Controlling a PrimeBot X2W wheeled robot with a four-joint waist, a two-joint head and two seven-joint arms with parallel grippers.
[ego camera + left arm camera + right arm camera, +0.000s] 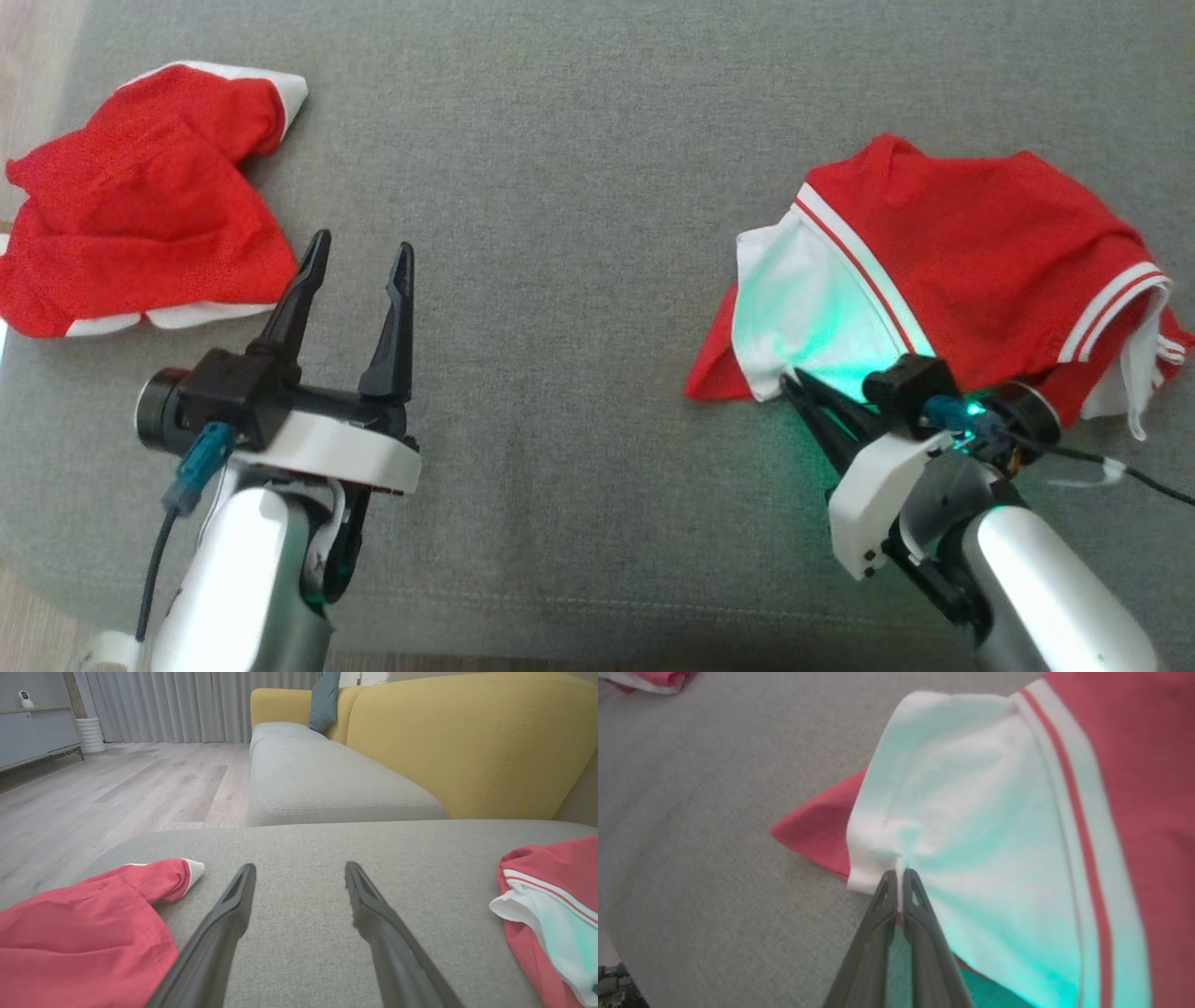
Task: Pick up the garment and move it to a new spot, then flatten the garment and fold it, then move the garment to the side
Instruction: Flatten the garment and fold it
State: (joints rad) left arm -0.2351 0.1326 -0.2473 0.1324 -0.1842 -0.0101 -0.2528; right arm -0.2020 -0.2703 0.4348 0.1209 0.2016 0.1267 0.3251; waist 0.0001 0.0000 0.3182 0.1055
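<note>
Grey fabric cushion [579, 140] carries everything. Behind it in the left wrist view: yellow sofa back [467, 742], teal pillow [324, 700], pale wood floor [117, 788], grey curtains [187, 704].

Task item: red garment [980, 252] with white striped trim, crumpled, lying on the right side of the cushion. Its white panel [962, 812] faces up at the near-left edge, and a red corner pokes out from under the panel to the left. Green light tints the panel.

Right gripper [900, 873]: fingers pressed together, pinching a small bunched fold at the near edge of the white panel. Fabric puckers right at the fingertips. In the head view it sits at the garment's lower-left edge, fingers angled up and left. Can't tell whether the pinched edge is off the cushion; the rest of the garment lies on it.

Left gripper [362, 245]: fingers spread wide, nothing between them, bare cushion ahead. It sits over the left side of the cushion. Contact with the cushion: can't tell.

Second red garment [140, 224], also white-trimmed, is crumpled at the cushion's far left, just beside the left gripper's outer finger; the left wrist view shows no clear gap between them. The two garments are well apart, with bare cushion between.
</note>
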